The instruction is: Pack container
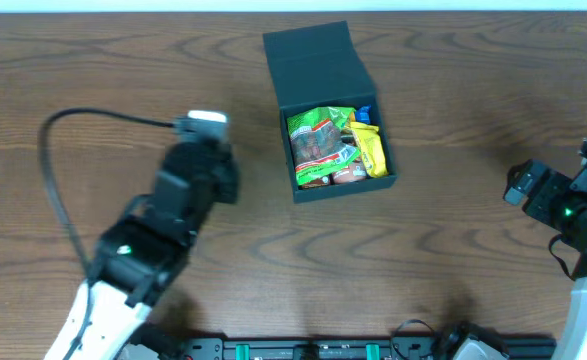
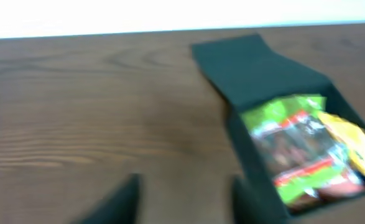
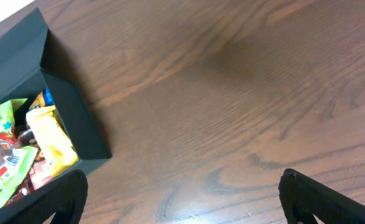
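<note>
Because snacks [image 1: 328, 145] filled the container [image 1: 318, 65], nothing more needed holding.
Left gripper [image 2: 185, 202] and right gripper [image 3: 182, 196] sat spread and empty, one each side.

One container [image 1: 313, 60] sits between the left gripper [image 2: 185, 202] and the right gripper [image 3: 182, 205]. Inside: one green packet [image 1: 318, 140], one yellow packet [image 1: 370, 148], one blue item [image 1: 364, 114].

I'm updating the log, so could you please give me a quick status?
Left gripper open, empty. Right gripper open, empty. Container open, snack packets inside. No obstruction seen.
</note>
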Controlling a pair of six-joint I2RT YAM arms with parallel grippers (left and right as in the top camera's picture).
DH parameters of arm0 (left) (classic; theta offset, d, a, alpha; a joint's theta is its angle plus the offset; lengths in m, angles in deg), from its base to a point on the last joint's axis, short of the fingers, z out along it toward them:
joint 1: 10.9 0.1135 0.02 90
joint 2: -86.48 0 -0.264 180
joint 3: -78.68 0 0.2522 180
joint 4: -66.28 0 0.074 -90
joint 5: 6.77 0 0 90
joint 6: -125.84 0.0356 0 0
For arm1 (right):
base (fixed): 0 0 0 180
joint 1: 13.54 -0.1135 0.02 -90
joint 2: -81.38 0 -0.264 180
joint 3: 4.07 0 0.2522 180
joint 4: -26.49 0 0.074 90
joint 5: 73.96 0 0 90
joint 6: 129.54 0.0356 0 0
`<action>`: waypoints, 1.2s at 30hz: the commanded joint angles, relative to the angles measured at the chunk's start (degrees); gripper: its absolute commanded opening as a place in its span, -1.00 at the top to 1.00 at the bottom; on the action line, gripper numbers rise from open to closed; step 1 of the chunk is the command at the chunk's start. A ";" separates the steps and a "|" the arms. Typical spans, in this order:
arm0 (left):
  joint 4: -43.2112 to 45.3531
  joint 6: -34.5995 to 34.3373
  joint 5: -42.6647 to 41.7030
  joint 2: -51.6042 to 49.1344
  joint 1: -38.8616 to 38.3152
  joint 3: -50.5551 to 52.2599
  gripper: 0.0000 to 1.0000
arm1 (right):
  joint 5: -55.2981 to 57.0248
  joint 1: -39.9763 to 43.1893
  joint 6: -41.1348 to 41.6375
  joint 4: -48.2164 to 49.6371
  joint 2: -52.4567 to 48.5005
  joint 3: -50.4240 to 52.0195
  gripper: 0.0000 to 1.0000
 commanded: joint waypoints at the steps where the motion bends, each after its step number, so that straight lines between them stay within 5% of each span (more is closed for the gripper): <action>1: -0.92 9.05 -5.31 2.27 5.20 2.32 -0.93 | -0.44 0.66 -0.72 0.04 0.00 -0.07 -0.98; 13: -5.20 9.35 -5.42 3.65 20.41 2.36 -0.91 | -0.44 0.66 -0.72 0.04 0.00 -0.07 -0.99; 29: -13.88 9.35 -5.44 3.65 20.87 2.36 -0.90 | -8.61 0.48 9.90 -3.23 -0.68 -0.07 -0.98; 36: -13.86 9.38 -5.42 3.65 20.87 2.36 -0.91 | -10.05 -7.26 9.66 -7.08 -12.15 -5.79 -0.98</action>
